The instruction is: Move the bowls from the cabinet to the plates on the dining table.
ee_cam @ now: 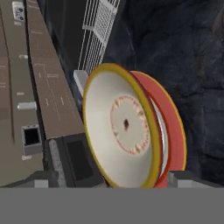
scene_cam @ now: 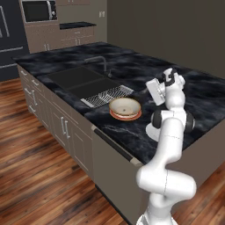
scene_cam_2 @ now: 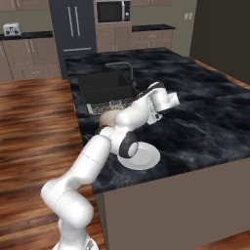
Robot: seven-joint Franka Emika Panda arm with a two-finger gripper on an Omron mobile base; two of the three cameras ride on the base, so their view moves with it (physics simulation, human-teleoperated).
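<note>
White plate [scene_cam_2: 141, 157] beside arm, cream bowl [scene_cam: 125, 107] upright, mouth up, on orange-red plate [scene_cam: 132, 117], jaws apart.

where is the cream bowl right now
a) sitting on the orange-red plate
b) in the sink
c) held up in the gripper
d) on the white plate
a: in the left base view the cream bowl sits on the orange-red plate beside the sink; the white plate is bare, and the open gripper holds nothing.
</note>
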